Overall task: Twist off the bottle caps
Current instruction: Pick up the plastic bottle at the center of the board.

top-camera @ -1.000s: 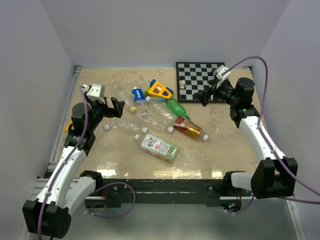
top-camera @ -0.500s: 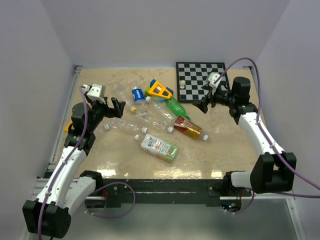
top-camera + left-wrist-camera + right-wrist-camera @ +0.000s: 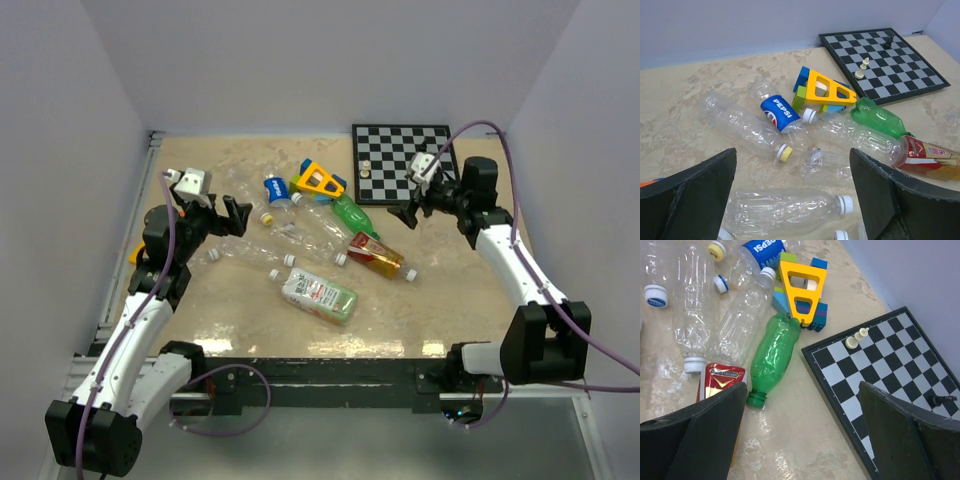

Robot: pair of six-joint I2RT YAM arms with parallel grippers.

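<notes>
The bench (image 3: 455, 285) is closed in by walls (image 3: 300, 70) on the left, top and right of the top view. Bare room lies at lower right, between the bottle heap and the right arm (image 3: 515, 270), in a strip along the bottom edge, and in the upper left corner.

The left arm (image 3: 150, 320) rises from lower left with its elbow bent. The left tool (image 3: 232, 212) is spread wide and holds nothing, hanging over the left end of the heap. The right arm runs up the right edge and turns left at the wrist. The right tool (image 3: 408, 205) is also spread wide and holds nothing, above the lower left corner of the chessboard (image 3: 400, 160), which lies flat at upper right.

The bottles (image 3: 310, 225) lie on their sides mid-frame, some touching: one green, one amber with a red label, one with a white-and-green label, one Pepsi, and at least four plain clear ones. These overlap too much for an exact count.

One cluster of blocks (image 3: 318, 182) sits just above the green bottle.

The caps (image 3: 844, 203) are all on bottle necks within the heap. The right wrist view shows six: four white, one yellow, one green.

Two chess pieces (image 3: 862, 67) stand on the board: one pale one and one dark one apart.
</notes>
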